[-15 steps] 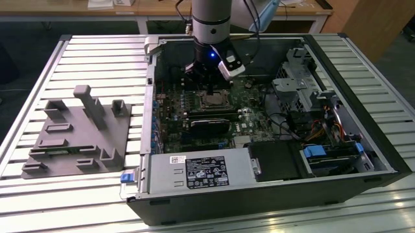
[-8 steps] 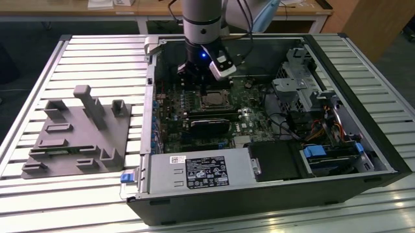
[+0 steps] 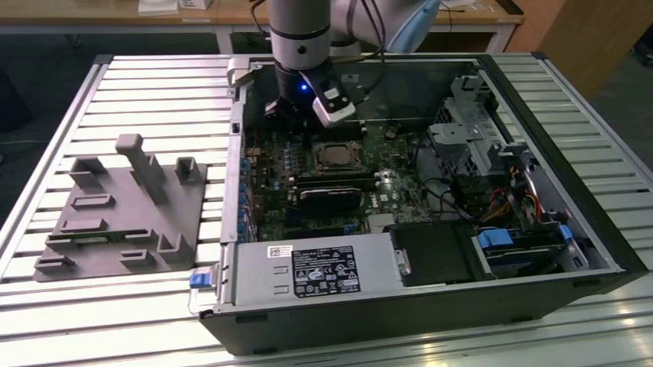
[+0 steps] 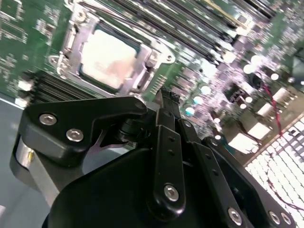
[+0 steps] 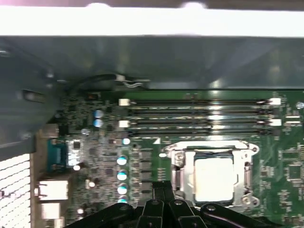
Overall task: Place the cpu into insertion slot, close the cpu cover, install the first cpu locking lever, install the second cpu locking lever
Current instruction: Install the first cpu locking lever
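The cpu (image 5: 213, 179) sits flat in the slot (image 5: 213, 155) with its grey top up. The cover (image 5: 245, 173) lies down around it like a frame. The slot is on the board (image 5: 287, 161) inside the open case (image 3: 429, 306), nearer to the case's far wall than to its front edge. The case stands toward the bench (image 3: 153, 84) edge on the exterior view's right.

The jaws are pressed together, and I see nothing between them. They hang low over the board, with the tips between a row of round capacitors (image 5: 122, 161) and one edge of the cover. The cpu therefore lies just beside the tips, across that edge. I cannot tell if the tips touch the cover.

The chip is square, so it has no real long axis. Its edges run parallel to the memory slots (image 5: 194, 102). Whether the levers are latched, I cannot tell.
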Controlling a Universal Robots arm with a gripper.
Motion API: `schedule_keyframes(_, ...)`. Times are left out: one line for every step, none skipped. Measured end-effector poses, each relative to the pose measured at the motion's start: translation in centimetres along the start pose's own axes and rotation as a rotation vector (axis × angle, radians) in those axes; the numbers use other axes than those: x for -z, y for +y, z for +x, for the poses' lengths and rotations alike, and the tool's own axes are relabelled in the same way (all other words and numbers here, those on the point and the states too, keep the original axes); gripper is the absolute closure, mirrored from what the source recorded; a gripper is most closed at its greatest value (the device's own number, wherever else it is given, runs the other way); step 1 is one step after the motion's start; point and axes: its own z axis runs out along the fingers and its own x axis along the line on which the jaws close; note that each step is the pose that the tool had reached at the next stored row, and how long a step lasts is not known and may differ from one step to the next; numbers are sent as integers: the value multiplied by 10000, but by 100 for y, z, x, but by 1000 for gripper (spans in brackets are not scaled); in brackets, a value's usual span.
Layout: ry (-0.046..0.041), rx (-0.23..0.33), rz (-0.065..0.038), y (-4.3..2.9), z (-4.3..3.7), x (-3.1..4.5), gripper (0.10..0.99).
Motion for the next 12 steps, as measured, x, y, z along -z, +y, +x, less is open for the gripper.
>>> schedule_keyframes(0,-1,0,-1,29,2,980)
schedule_keyframes(-1,-2,-2,-2,59,3,980)
schedule_keyframes(-1,-3,-2,-2,90,5,980)
schedule_keyframes(-1,-4,-3,-3,120,6,980)
schedule_keyframes(-2,-4,-5,-4,141,7,980)
schedule_keyframes(-1,-5,-11,-4,148,7,980)
schedule_keyframes(-1,-4,-16,-3,148,7,980)
schedule_keyframes(0,-4,-22,-4,149,7,980)
schedule_keyframes(1,-5,-33,-4,150,11,980)
schedule_keyframes(0,-6,-43,-4,149,17,980)
schedule_keyframes(-1,-7,-49,-3,149,29,980)
schedule_keyframes(0,-7,-52,-3,148,43,980)
